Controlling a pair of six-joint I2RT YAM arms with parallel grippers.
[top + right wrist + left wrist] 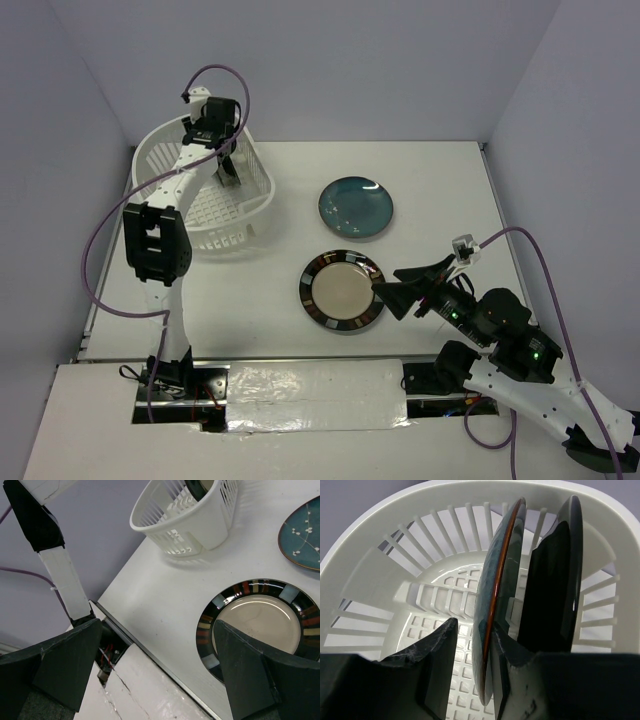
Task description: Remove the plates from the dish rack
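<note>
The white dish rack (150,160) stands at the far left. In the left wrist view two plates stand on edge in the rack (380,580): a teal plate (495,590) and a dark plate (555,580) to its right. My left gripper (474,626) is open inside the rack and straddles the teal plate's rim; the right finger touches the plate and the left finger stands apart. Another teal plate (355,207) and a beige-centred plate (342,290) lie flat on the table. My right gripper (395,290) is open and empty, just right of the beige plate (260,615).
The left arm (155,245) reaches over the rack's near side. The rack (190,525) and the flat teal plate (305,535) also show in the right wrist view. A white taped strip (310,395) runs along the table's near edge, and walls close in on both sides.
</note>
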